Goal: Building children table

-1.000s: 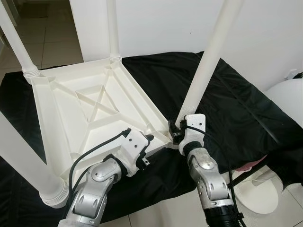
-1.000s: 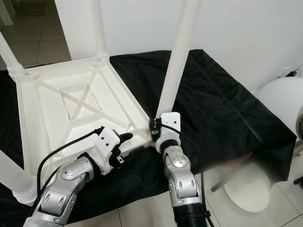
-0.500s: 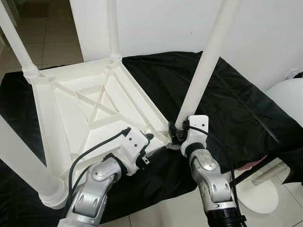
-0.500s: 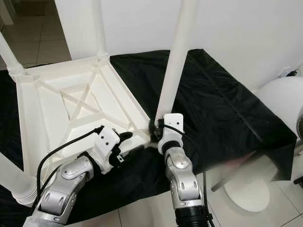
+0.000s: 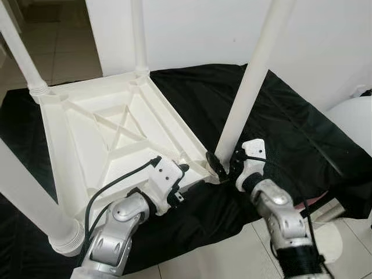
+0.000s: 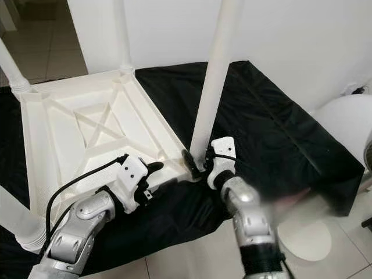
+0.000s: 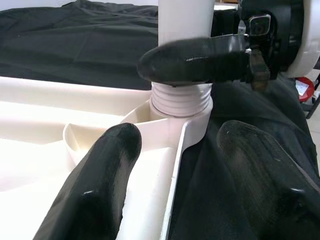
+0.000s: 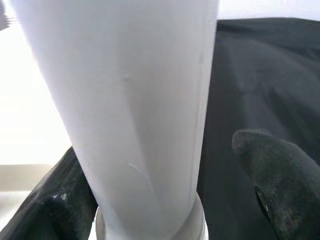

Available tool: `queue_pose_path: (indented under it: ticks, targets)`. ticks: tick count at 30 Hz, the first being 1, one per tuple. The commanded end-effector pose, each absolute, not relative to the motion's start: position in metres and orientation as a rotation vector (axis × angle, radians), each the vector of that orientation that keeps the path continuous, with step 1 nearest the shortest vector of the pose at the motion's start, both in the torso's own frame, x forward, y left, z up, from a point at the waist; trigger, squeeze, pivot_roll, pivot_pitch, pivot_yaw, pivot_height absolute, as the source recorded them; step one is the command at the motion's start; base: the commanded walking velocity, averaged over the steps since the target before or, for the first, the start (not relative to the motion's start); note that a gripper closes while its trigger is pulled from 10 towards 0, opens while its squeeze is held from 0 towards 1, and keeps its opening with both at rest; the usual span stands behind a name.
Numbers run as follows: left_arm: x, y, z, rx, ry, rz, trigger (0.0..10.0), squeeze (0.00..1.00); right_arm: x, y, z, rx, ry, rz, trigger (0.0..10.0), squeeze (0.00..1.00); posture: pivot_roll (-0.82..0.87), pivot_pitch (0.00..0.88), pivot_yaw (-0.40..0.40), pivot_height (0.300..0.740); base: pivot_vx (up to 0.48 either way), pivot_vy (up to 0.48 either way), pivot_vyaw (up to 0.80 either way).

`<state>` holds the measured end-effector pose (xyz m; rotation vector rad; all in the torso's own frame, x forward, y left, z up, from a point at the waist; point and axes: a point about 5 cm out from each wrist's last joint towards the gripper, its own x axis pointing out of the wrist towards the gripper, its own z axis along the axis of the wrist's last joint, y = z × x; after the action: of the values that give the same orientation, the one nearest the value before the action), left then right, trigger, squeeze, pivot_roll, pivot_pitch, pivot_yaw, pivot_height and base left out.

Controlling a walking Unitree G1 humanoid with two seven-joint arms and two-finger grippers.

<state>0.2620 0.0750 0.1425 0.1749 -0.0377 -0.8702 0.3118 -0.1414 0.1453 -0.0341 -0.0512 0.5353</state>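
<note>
The right gripper point(image 5: 224, 164) straddles the leg point(image 5: 251, 86) at its base, fingers spread apart. The left gripper point(image 7: 175, 165), fingers wide, sits at the tabletop point(image 5: 99, 136) rim beside that corner, on black cloth point(image 5: 290, 133).

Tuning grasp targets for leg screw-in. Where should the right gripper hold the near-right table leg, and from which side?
Low on the smooth shaft of the near-right leg, just above its threaded collar, probably best. The leg is round and nearly upright in the upturned tabletop corner socket, so come in level from the robot's side, fingers straddling it, as the right gripper does now; low down gives the least wobble when twisting.
</note>
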Motion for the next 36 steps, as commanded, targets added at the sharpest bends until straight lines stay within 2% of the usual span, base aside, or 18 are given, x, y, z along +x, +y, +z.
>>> queue_pose_path:
  ticks: [1,5,6,7,9,10,11,25,26,28,36]
  targets:
    - [0.265,0.075,0.141,0.19,-0.04,-0.808,10.0,0.0,0.315,-0.143,0.145,-0.075,-0.061,0.605,10.0,0.0,-0.04,0.041,-0.023,0.74,0.0,0.0,0.0]
    - [0.264,0.075,0.14,0.2,-0.038,-0.821,10.0,0.0,0.322,-0.141,0.145,-0.084,-0.044,0.676,10.0,0.0,-0.04,0.042,-0.022,0.74,0.0,0.0,0.0]
    - [0.264,0.075,0.14,0.208,-0.037,-0.826,10.0,0.0,0.326,-0.138,0.146,-0.108,-0.049,0.723,8.2,0.0,-0.03,0.043,-0.023,0.74,0.0,0.0,0.0]
    - [0.264,0.075,0.14,0.208,-0.037,-0.826,10.0,0.0,0.326,-0.138,0.146,-0.108,-0.049,0.723,8.2,0.0,-0.03,0.043,-0.023,0.74,0.0,0.0,0.0]
    - [0.263,0.076,0.14,0.207,-0.037,-0.822,10.0,0.0,0.332,-0.137,0.149,-0.146,-0.052,0.753,5.9,0.0,-0.03,0.043,-0.024,0.74,0.0,0.0,0.0]
    - [0.263,0.076,0.14,0.207,-0.037,-0.822,10.0,0.0,0.332,-0.137,0.149,-0.146,-0.052,0.753,5.9,0.0,-0.03,0.043,-0.024,0.74,0.0,0.0,0.0]
    - [0.262,0.077,0.14,0.207,-0.037,-0.819,10.0,0.0,0.334,-0.138,0.148,-0.151,-0.052,0.758,0.0,0.0,-0.01,0.042,-0.031,0.74,0.0,0.0,0.0]
    - [0.26,0.08,0.139,0.207,-0.035,-0.794,10.0,0.0,0.336,-0.148,0.138,-0.119,-0.031,0.789,0.0,0.0,-0.01,0.049,-0.044,0.74,0.0,0.0,0.0]
    - [0.26,0.08,0.139,0.206,-0.035,-0.795,10.0,0.0,0.336,-0.149,0.138,-0.092,-0.031,0.763,10.0,0.0,-0.01,0.049,-0.044,0.74,0.0,0.0,0.0]
    - [0.26,0.079,0.139,0.206,-0.034,-0.796,10.0,0.0,0.337,-0.151,0.137,-0.02,-0.018,0.71,10.0,0.0,-0.01,0.052,-0.045,0.74,0.0,0.0,0.0]
    - [0.26,0.079,0.139,0.201,-0.034,-0.796,10.0,0.0,0.33,-0.146,0.137,0.013,-0.021,0.578,10.0,0.0,-0.02,0.06,-0.038,0.74,0.0,0.0,0.0]
